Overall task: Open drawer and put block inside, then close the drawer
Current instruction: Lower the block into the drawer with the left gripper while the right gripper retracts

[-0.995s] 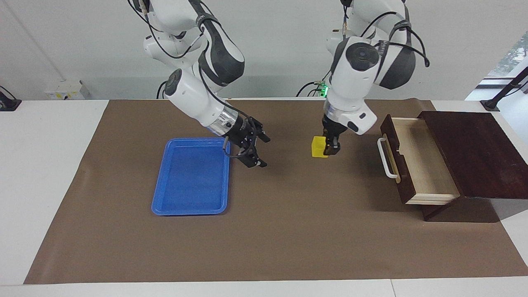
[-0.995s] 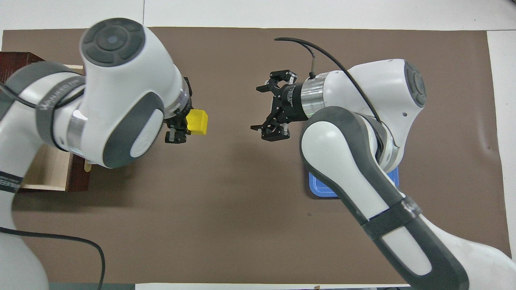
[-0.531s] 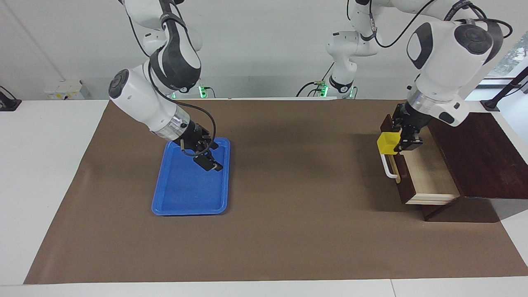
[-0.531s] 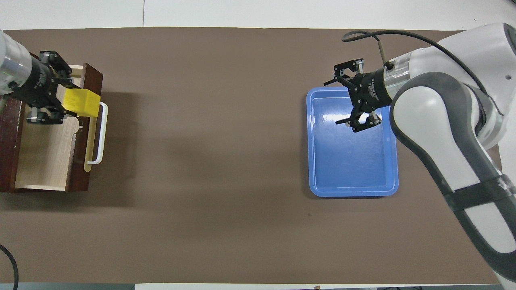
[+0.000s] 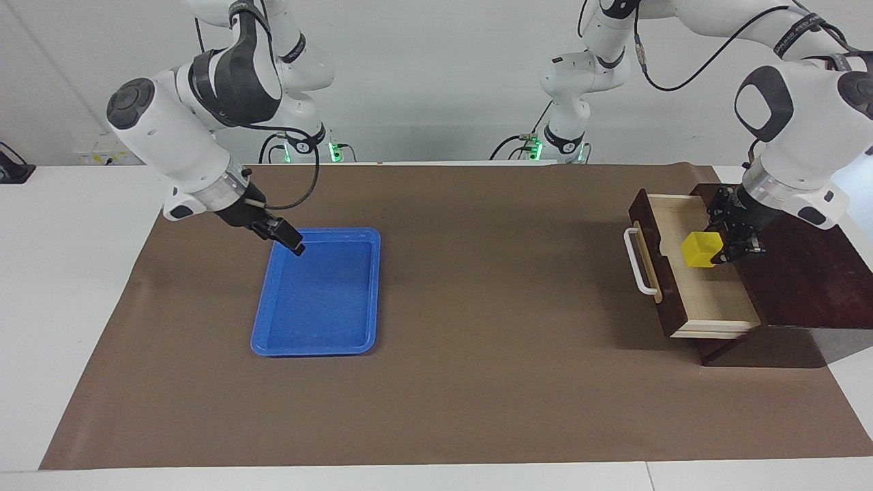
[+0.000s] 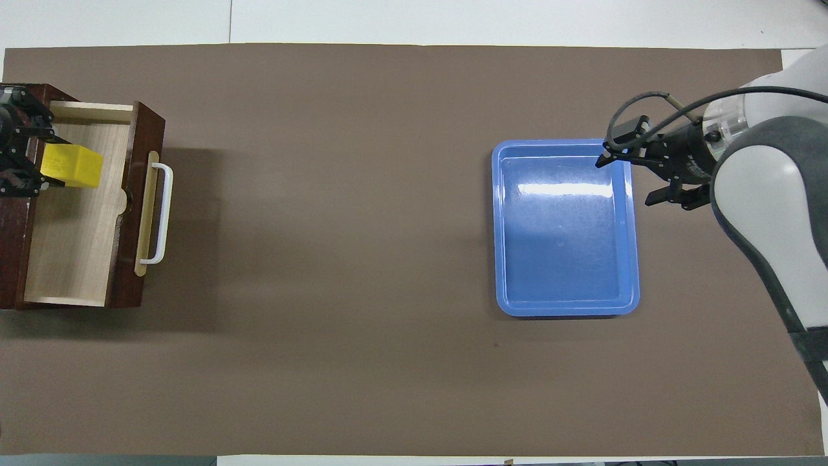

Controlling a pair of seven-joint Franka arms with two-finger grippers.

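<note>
At right of facing frame, left gripper [image 5: 725, 251] fingers clamp yellow block [image 5: 701, 249] over open drawer [image 5: 689, 273], pale interior directly below block. Right gripper [image 5: 285, 236] moves away over blue tray [image 5: 318, 293] rim, fingers spread, empty.

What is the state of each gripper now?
Left gripper: closed on the block, over the open drawer.
Right gripper: open, empty, over the tray's edge.
</note>
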